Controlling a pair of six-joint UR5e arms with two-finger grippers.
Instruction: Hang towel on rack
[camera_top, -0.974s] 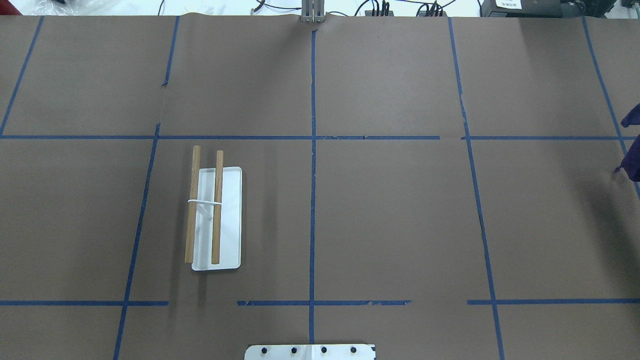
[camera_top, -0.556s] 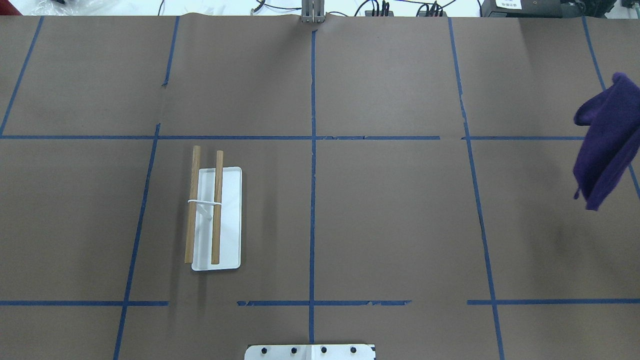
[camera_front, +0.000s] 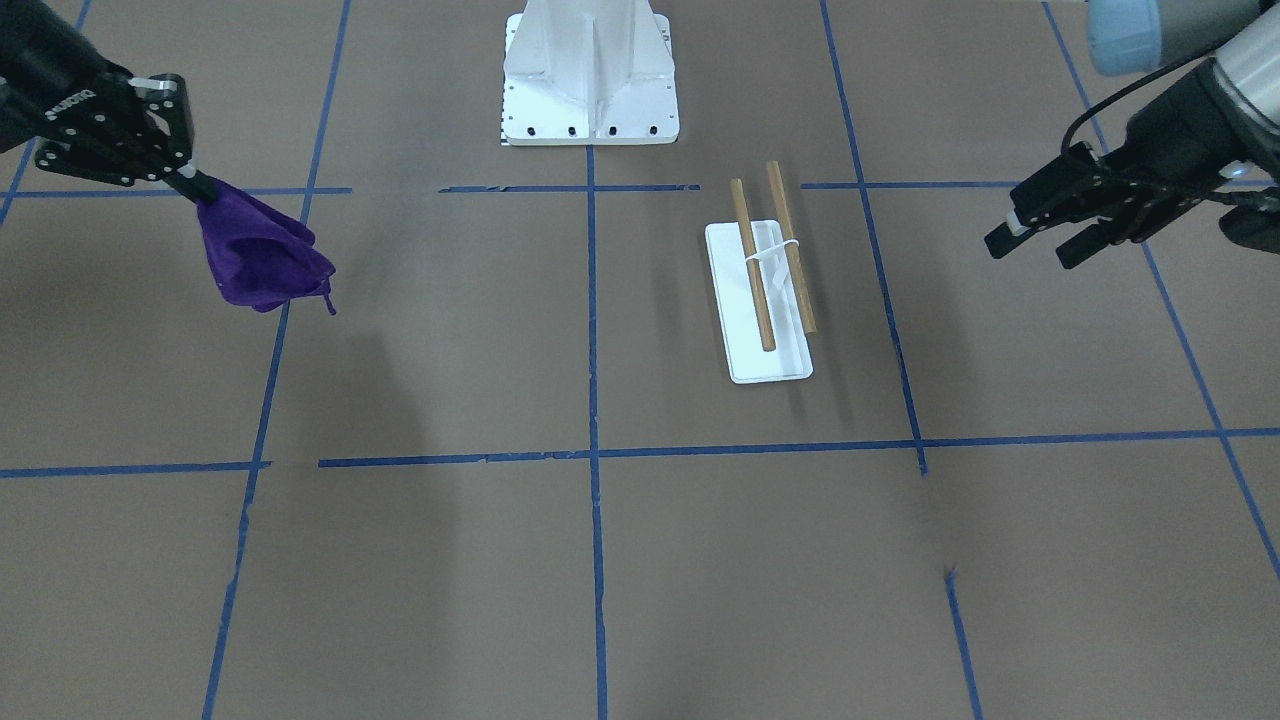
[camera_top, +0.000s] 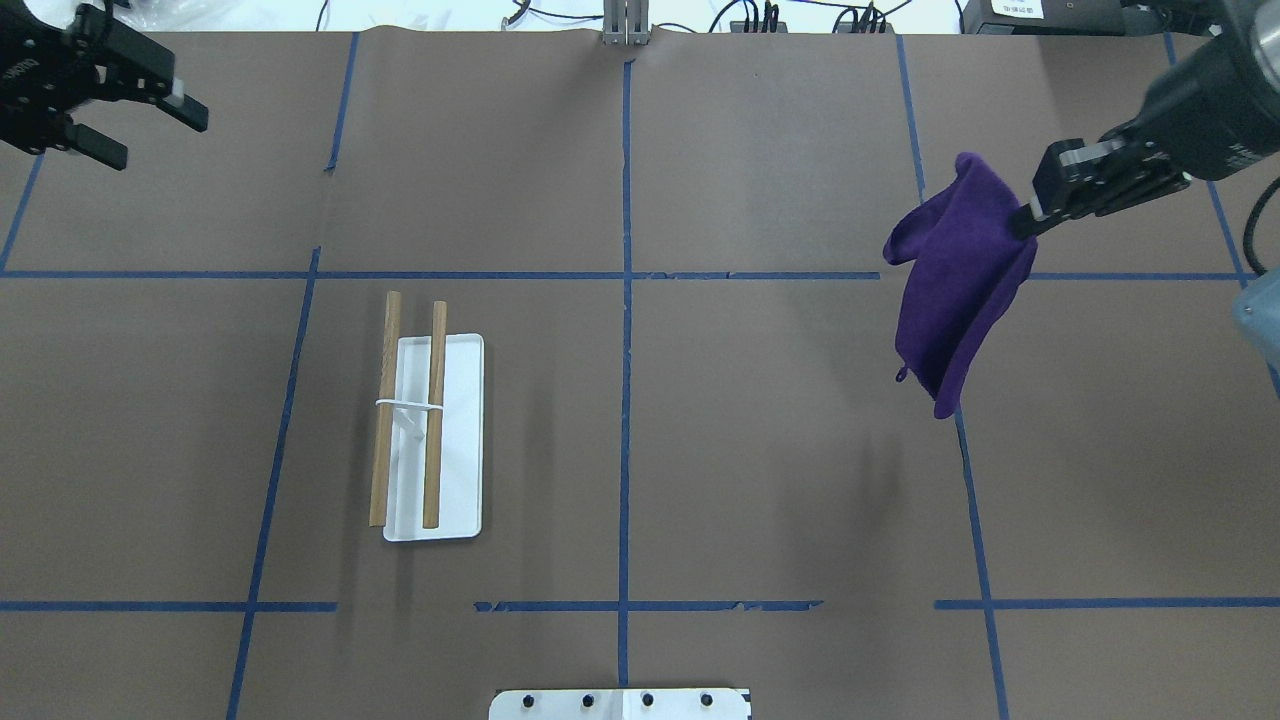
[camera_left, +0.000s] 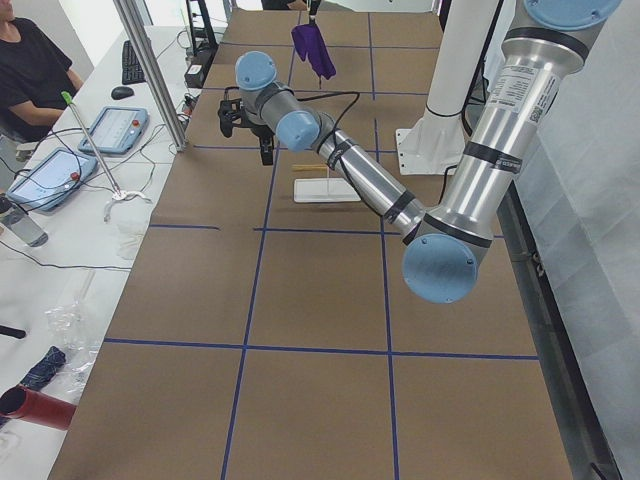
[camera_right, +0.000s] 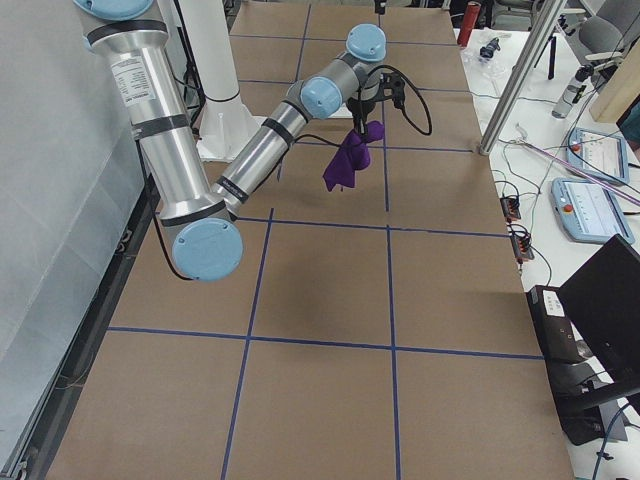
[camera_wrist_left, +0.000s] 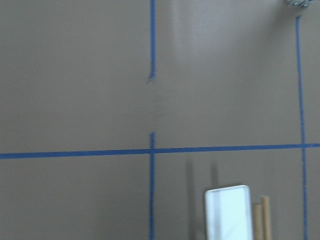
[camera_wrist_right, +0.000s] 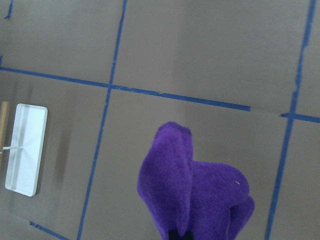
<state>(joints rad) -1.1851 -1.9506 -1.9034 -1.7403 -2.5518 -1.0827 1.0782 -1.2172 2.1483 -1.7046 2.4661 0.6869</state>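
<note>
The purple towel (camera_top: 955, 290) hangs bunched from my right gripper (camera_top: 1022, 224), which is shut on its top edge, well above the table's right half. It also shows in the front view (camera_front: 260, 255) and the right wrist view (camera_wrist_right: 195, 195). The rack (camera_top: 462, 440) stands on the left half: a white base with two wooden rods (camera_top: 383, 410) running front to back. It shows in the front view (camera_front: 770, 360) too. My left gripper (camera_top: 160, 138) is open and empty at the far left, beyond the rack; in the front view (camera_front: 1030, 253) its jaws stand apart.
Brown paper with a blue tape grid (camera_top: 625, 275) covers the table. The white robot pedestal (camera_front: 590, 70) stands at the near middle edge. A metal post (camera_top: 625, 25) is at the far edge. Desks with tablets (camera_left: 110, 130) and a seated person lie beyond the table.
My right gripper has carried the towel in from the right edge toward the middle. My left gripper has come into view at the far left.
</note>
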